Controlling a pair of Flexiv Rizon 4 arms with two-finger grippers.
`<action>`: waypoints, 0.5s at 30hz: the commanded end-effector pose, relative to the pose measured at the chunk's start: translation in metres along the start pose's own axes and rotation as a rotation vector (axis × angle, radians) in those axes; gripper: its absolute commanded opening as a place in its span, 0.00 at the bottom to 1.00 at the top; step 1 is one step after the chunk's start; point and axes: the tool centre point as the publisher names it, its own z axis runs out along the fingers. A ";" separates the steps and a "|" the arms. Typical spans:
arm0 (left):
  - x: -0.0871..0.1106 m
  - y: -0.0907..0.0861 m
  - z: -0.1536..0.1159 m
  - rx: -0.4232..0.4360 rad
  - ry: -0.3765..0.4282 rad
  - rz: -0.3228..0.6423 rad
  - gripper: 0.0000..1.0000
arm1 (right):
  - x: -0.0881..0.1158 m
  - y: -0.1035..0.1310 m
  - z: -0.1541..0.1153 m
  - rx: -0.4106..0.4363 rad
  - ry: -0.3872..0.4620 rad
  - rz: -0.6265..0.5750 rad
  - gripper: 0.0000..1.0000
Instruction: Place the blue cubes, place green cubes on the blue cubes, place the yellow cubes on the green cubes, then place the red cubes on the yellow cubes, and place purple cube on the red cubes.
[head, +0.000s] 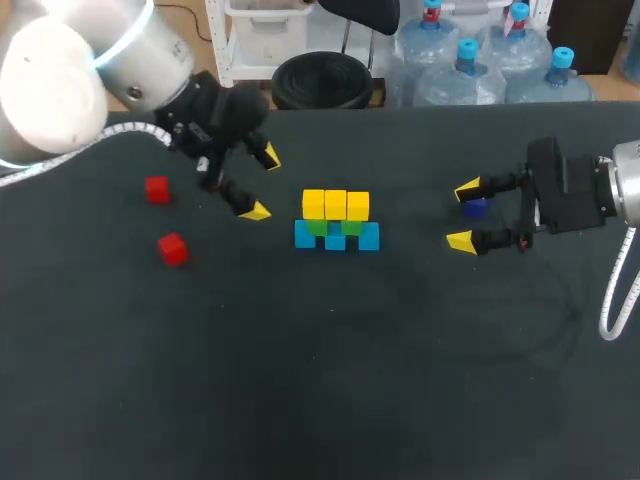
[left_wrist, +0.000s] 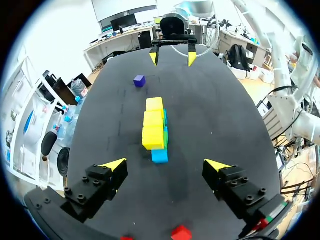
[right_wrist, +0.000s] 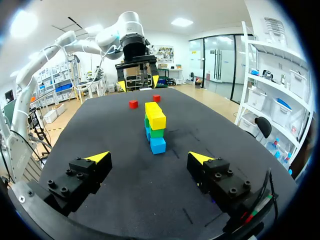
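While left fingers (head: 256, 211) and right fingers (head: 462, 240) gape, 3 yellow cubes (head: 335, 204) cap seemingly 2 green cubes (head: 318, 228) on blue cubes (head: 368, 238).

Desk (head: 330, 380) count, head view: blue cubes (head: 368, 237) 3; green cubes (head: 318, 228) 2 visible; yellow cubes (head: 335, 204) 3; red cubes (head: 157, 189) 2; purple cube (head: 475, 209) 1. Total 11.

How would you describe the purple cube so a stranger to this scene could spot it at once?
On the dark table, find the stack of blue, green and yellow cubes in the middle, then look towards the right end effector. Close to its yellow tips sits the purple cube. The only other loose ones are the red cubes, across the stack by the left arm.
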 end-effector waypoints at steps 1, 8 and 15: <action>0.013 -0.014 -0.012 -0.037 0.017 -0.018 1.00 | 0.000 0.000 0.001 0.000 -0.002 -0.001 1.00; 0.042 -0.019 -0.031 -0.078 0.042 -0.065 1.00 | 0.000 0.000 0.001 0.000 -0.002 -0.001 1.00; 0.077 -0.019 -0.053 -0.087 0.093 -0.084 1.00 | 0.000 0.000 0.001 0.000 -0.002 -0.001 1.00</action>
